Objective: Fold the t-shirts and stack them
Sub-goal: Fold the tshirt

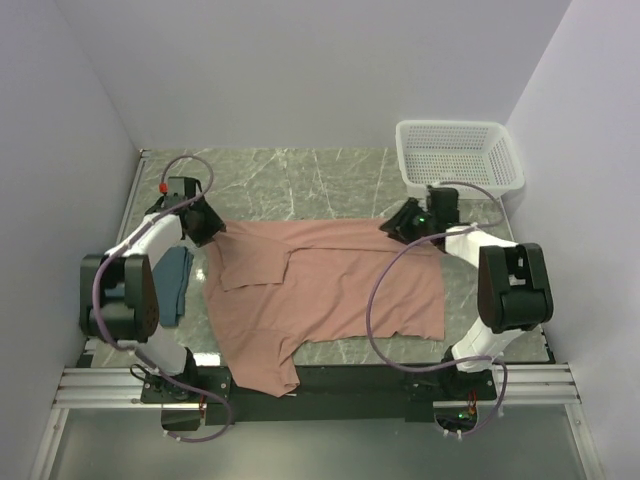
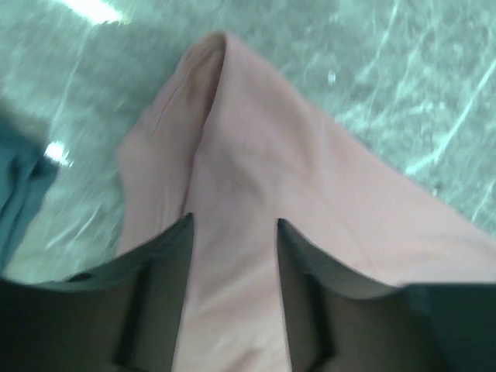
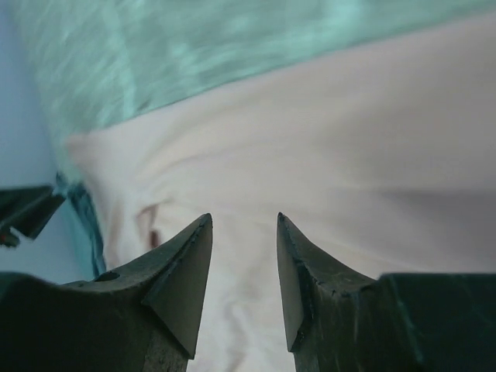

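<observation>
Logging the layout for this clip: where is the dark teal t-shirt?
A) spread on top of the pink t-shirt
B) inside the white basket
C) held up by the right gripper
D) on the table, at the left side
D: the teal t-shirt lies on the table, left of the pink t-shirt, far from the basket.
</observation>
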You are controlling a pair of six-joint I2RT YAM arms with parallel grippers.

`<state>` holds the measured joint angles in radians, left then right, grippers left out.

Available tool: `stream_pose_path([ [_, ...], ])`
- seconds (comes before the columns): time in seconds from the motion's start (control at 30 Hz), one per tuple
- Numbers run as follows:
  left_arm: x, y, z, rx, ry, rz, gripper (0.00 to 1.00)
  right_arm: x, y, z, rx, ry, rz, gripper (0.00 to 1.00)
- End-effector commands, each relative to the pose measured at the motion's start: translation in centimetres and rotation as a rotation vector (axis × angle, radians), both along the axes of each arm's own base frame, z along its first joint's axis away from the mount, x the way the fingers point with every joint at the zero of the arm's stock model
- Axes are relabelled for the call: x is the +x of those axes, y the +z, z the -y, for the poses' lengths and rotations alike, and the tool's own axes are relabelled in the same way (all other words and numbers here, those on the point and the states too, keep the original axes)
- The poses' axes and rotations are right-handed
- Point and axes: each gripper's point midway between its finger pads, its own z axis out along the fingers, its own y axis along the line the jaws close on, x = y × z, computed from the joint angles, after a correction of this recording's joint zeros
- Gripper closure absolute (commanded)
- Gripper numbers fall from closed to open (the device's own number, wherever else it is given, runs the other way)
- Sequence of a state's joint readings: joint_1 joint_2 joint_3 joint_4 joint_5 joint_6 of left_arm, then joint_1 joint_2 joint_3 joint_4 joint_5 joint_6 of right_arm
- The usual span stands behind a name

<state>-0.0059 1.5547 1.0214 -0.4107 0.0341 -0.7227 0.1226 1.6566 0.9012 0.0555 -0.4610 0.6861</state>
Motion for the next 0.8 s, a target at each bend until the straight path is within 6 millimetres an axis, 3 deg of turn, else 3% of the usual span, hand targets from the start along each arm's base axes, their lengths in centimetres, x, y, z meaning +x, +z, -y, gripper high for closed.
stream_pose_path([
  [0.0, 3.9, 1.1, 0.4, -0.024, -0.008, 0.091, 0.52, 0.6, -0.3, 4.0, 0.013, -0.09, 0.01, 0.55],
  [0.03, 4.7, 1.3, 0.6, -0.033, -0.02, 0.104, 0.55, 0.6, -0.8, 4.4, 0.021, -0.104, -0.003, 0.55],
  [0.1, 5.5, 0.0, 0.7, -0.035, -0.022, 0.08, 0.61, 1.4, -1.8, 7.8, 0.033, -0.196, -0.022, 0.55],
  [0.23, 6.3, -2.5, 0.0, -0.004, -0.008, 0.018, 0.66, 1.9, -4.0, 11.1, 0.064, -0.304, -0.088, 0.56],
  [0.47, 4.1, -7.0, -4.0, 0.0, 0.137, -0.115, 0.72, 0.4, -7.7, 14.5, 0.029, -0.426, -0.221, 0.59],
  [0.67, 3.7, -7.3, -5.3, 0.024, 0.164, -0.145, 0.7, -0.4, -8.1, 16.8, -0.006, -0.483, -0.254, 0.58],
  [0.77, 4.5, -6.2, -4.8, 0.002, 0.135, -0.111, 0.62, -0.3, -7.5, 17.5, -0.023, -0.48, -0.234, 0.58],
])
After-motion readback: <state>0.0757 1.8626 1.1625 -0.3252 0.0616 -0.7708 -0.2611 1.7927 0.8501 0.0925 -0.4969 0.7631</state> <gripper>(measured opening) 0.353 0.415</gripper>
